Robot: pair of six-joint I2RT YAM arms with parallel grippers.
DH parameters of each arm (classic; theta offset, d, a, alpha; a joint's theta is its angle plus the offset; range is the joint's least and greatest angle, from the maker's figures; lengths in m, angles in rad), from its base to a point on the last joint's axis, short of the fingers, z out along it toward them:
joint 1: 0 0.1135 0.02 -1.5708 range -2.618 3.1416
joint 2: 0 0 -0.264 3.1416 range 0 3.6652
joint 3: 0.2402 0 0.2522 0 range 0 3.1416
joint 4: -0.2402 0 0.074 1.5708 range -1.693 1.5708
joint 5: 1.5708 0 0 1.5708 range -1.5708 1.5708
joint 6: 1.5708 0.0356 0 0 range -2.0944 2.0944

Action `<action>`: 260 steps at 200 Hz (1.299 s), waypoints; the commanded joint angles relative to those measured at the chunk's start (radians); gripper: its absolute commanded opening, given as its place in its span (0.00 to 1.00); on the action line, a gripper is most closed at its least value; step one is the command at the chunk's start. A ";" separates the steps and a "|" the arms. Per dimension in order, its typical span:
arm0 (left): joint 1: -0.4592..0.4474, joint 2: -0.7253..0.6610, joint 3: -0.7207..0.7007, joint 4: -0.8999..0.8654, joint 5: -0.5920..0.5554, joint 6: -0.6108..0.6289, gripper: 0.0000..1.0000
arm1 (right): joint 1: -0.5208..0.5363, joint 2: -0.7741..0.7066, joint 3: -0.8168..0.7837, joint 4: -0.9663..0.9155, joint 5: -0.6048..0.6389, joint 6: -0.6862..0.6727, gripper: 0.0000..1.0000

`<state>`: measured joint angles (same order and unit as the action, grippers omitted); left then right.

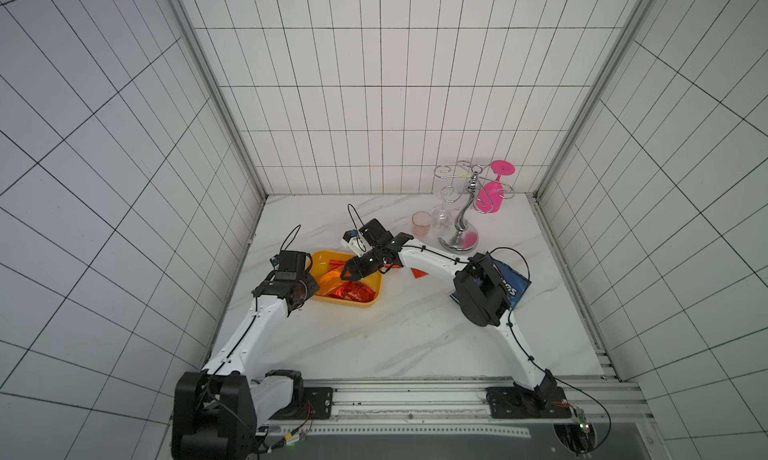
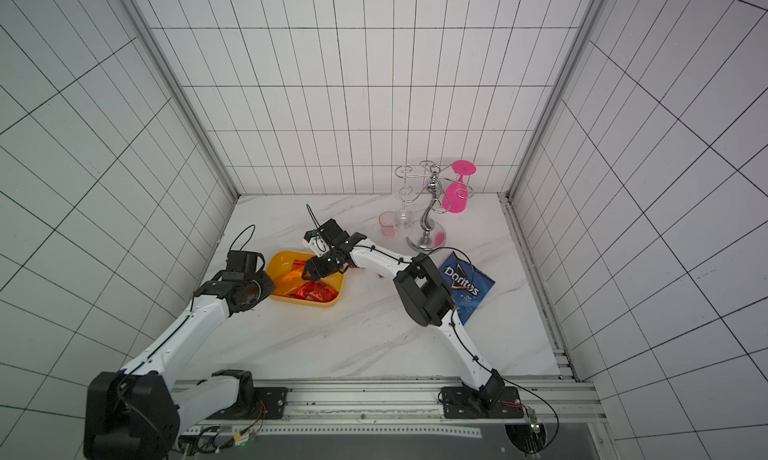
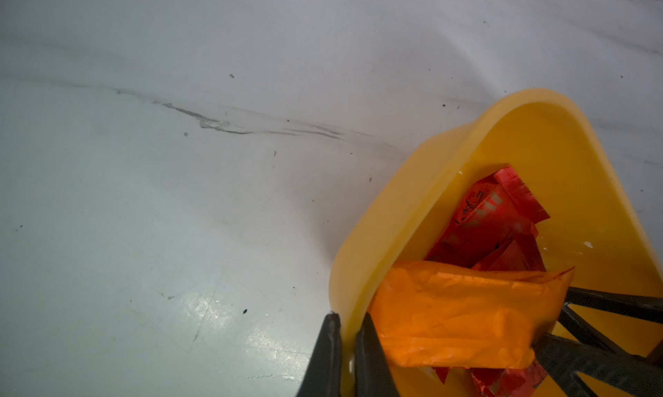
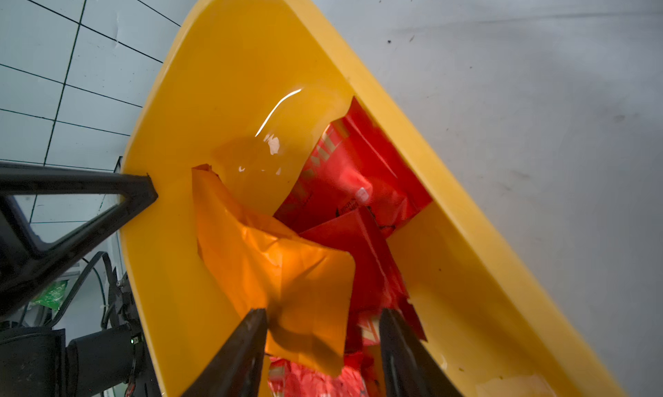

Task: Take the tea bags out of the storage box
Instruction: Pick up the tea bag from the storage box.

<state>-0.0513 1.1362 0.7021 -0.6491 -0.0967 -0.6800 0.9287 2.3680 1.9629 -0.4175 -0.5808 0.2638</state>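
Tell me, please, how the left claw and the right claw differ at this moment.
The left claw is shut on the storage box rim, a finger each side of the wall; the right claw stands open. The left claw sits at the edge; the right claw reaches inside, around one end of the orange tea bag. Both have black fingers.

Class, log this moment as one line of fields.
left gripper: shut on tub rim | right gripper: open around orange bag | red bags: several in tub
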 commanded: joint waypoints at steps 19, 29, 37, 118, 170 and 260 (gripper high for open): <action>-0.004 -0.010 -0.004 0.026 -0.014 0.013 0.00 | -0.002 0.047 0.095 0.004 -0.120 0.048 0.42; -0.004 -0.010 -0.005 0.026 -0.012 0.013 0.00 | 0.000 0.054 0.096 0.014 -0.134 0.061 0.40; -0.004 -0.008 -0.005 0.026 -0.012 0.013 0.00 | 0.003 0.056 0.097 0.016 -0.133 0.061 0.39; -0.004 -0.005 -0.002 0.026 -0.017 0.011 0.00 | 0.003 -0.003 0.090 0.023 -0.122 0.063 0.00; -0.003 -0.004 -0.001 0.016 -0.046 -0.005 0.00 | -0.031 -0.229 -0.014 -0.017 0.012 0.018 0.00; 0.005 -0.014 0.001 0.019 -0.050 -0.007 0.00 | -0.337 -0.946 -0.768 0.070 0.112 0.065 0.00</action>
<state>-0.0509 1.1362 0.7021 -0.6510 -0.1242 -0.6846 0.6525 1.4975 1.3678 -0.3393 -0.5293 0.3050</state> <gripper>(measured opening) 0.084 0.043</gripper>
